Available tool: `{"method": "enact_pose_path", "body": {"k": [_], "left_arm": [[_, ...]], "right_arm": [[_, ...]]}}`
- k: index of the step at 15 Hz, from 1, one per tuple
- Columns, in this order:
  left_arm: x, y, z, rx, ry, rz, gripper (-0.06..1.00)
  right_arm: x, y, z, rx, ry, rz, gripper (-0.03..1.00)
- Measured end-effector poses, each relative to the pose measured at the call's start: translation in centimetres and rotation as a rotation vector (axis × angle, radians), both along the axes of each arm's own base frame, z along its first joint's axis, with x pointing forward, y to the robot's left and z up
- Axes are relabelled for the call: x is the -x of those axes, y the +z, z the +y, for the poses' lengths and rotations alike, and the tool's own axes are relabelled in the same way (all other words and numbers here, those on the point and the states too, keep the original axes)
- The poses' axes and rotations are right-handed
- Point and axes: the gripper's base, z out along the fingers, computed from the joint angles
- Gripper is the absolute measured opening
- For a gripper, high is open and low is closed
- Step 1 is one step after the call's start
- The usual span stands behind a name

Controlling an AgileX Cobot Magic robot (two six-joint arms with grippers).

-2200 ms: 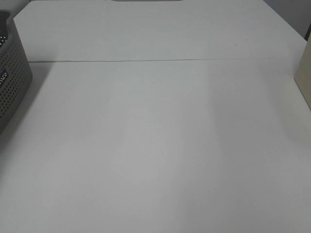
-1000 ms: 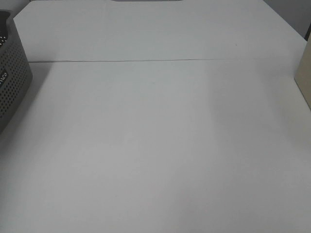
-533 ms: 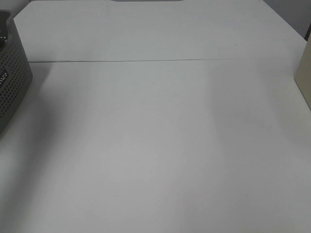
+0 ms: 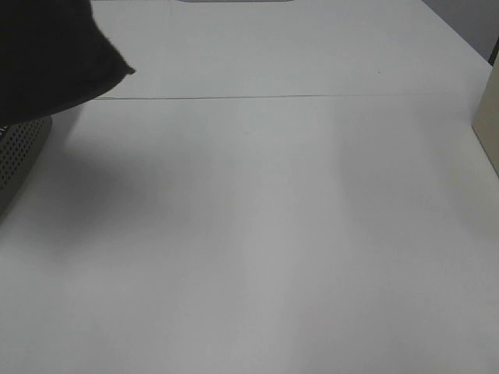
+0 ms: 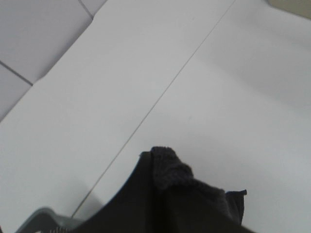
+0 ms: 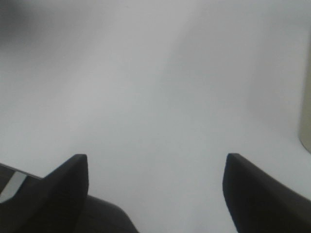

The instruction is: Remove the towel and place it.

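The towel (image 4: 47, 54) hangs bunched at the far left corner of the exterior high view, above the perforated grey basket (image 4: 19, 148), and casts a shadow on the white tabletop (image 4: 273, 234). In the left wrist view its dark folds cover the spot where the left fingers would show. They are hidden, clenched on the cloth. The 2 right fingers (image 6: 58, 194) stand wide apart over the tabletop, released. A beige object (image 4: 490, 117) sits at the right edge.
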Motion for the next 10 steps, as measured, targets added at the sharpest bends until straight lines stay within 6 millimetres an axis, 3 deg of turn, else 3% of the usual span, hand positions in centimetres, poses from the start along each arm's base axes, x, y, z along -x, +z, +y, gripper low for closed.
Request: {"method": "enact_pose_path", "body": {"k": [1, 4, 10], "left_arm": [[0.6, 0.4, -2.1, 0.012, -0.090, -0.074, 0.00], [1.9, 0.5, -5.7, -0.037, -0.277, -0.188, 0.00], [1.3, -1.0, -8.4, -0.078, -0.370, -0.175, 0.00]], "right_arm": [[-3.3, 1.4, 1.9, -0.031, 0.191, -0.023, 0.75], [-7.7, 2.3, 3.9, -0.073, 0.416, -0.019, 0.75], [-17.1, 3.1, 6.9, -0.141, 0.773, -0.026, 0.75]]}}
